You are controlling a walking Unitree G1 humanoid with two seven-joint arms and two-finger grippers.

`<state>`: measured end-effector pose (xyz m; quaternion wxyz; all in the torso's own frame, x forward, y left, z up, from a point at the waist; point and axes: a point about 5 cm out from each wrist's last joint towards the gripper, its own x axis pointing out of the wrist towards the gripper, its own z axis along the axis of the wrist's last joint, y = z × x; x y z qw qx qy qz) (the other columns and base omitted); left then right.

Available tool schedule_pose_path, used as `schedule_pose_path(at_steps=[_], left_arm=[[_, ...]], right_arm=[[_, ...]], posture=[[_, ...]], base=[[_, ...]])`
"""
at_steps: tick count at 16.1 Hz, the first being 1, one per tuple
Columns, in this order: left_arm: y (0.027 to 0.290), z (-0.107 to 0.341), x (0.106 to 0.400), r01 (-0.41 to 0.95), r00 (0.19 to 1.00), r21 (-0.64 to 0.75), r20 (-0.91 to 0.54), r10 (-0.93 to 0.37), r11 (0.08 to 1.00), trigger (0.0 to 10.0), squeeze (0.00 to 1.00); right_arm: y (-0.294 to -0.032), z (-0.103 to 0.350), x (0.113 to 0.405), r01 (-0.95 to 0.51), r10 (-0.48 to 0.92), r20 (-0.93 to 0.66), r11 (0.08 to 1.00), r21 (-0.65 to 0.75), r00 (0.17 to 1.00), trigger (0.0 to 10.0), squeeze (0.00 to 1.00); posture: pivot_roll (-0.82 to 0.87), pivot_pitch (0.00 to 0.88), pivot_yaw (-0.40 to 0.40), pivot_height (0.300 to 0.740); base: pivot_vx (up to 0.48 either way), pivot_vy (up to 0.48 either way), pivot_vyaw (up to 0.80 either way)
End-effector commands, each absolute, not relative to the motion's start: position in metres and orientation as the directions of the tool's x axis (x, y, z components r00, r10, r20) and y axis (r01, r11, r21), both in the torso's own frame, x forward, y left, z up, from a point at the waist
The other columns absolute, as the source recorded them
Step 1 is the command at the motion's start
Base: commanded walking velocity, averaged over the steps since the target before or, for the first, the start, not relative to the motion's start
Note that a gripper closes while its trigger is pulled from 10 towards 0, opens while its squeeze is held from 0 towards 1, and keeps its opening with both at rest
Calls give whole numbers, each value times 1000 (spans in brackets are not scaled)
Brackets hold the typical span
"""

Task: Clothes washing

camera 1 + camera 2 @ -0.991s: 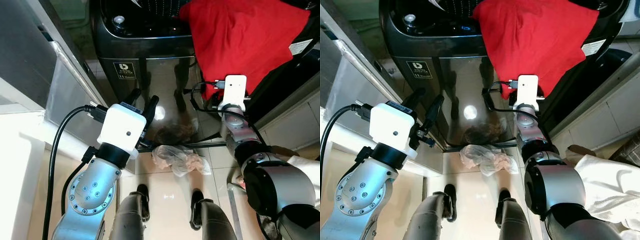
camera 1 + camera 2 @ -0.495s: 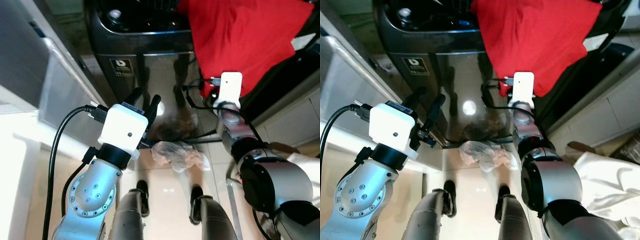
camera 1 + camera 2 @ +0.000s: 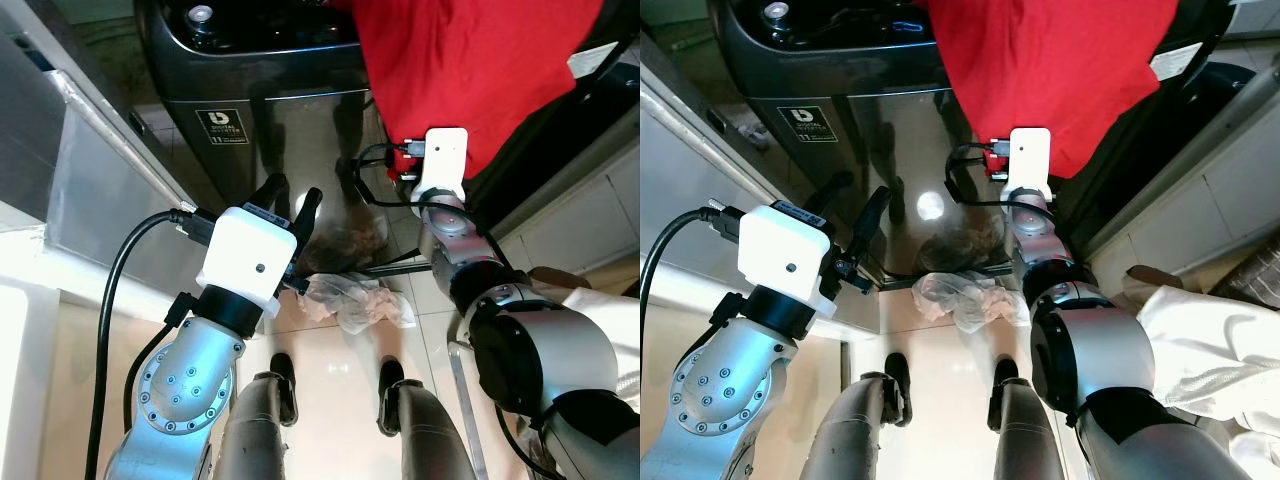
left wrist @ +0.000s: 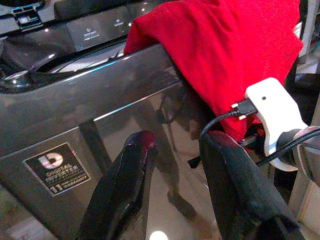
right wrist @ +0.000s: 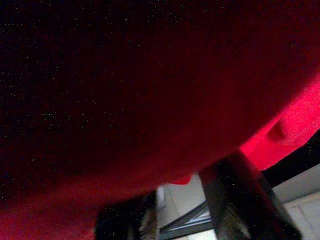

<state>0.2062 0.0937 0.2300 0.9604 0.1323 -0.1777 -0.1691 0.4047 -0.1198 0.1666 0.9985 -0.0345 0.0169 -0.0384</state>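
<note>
A red garment [image 3: 470, 70] hangs over the front right corner of the dark top-loading washing machine [image 3: 290, 110]. My right arm reaches up to its lower hem, and its white wrist camera [image 3: 445, 155] sits just below the cloth. In the right wrist view the red garment [image 5: 150, 75] lies close over the right gripper [image 5: 182, 192]. That gripper's two dark fingers stand apart, with floor showing between them. My left gripper [image 3: 292, 188] is open and holds nothing in front of the washer's glossy front panel. It is left of the garment [image 4: 225, 50] and apart from it.
A crumpled clear plastic bag [image 3: 355, 300] lies on the tiled floor at the washer's foot, just ahead of my feet [image 3: 280, 375]. A grey panel [image 3: 110, 190] runs along the left. White cabinets [image 3: 590, 220] and a white cloth [image 3: 1210, 350] are at the right.
The whole picture has shifted, so the camera moved and the washer and garment now sit higher and further left. The right arm holds about the same place relative to the washer, but the left gripper has shifted right relative to it.
</note>
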Motion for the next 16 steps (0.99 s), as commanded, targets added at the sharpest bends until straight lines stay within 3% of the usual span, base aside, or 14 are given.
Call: schedule_pose_path(at_steps=[1, 5, 10, 13, 16], left_arm=[[92, 228, 206, 284, 879, 311, 294, -376, 907, 10000, 0], [86, 229, 219, 304, 856, 309, 327, -401, 901, 10000, 0], [81, 233, 239, 277, 838, 302, 388, -383, 912, 10000, 0], [79, 235, 248, 261, 825, 296, 426, -372, 919, 10000, 0], [77, 235, 252, 236, 814, 291, 462, -352, 927, 10000, 0]], right_arm=[[-103, 217, 414, 22, -17, 174, 999, -29, 985, 0, 0], [-89, 278, 418, -64, 51, 357, 998, 23, 933, 0, 0], [-92, 341, 416, -107, 83, 518, 994, 18, 851, 0, 0], [-94, 380, 410, -120, 122, 594, 992, -43, 796, 0, 0], [-92, 396, 410, -92, 153, 570, 987, -135, 807, 0, 0]], posture=[[242, 380, 63, 736], [184, 309, 37, 736], [143, 220, -5, 736], [115, 167, -33, 736], [132, 121, -82, 736]], base=[[0, 0, 0], [0, 0, 0], [0, 0, 0], [0, 0, 0], [0, 0, 0]])
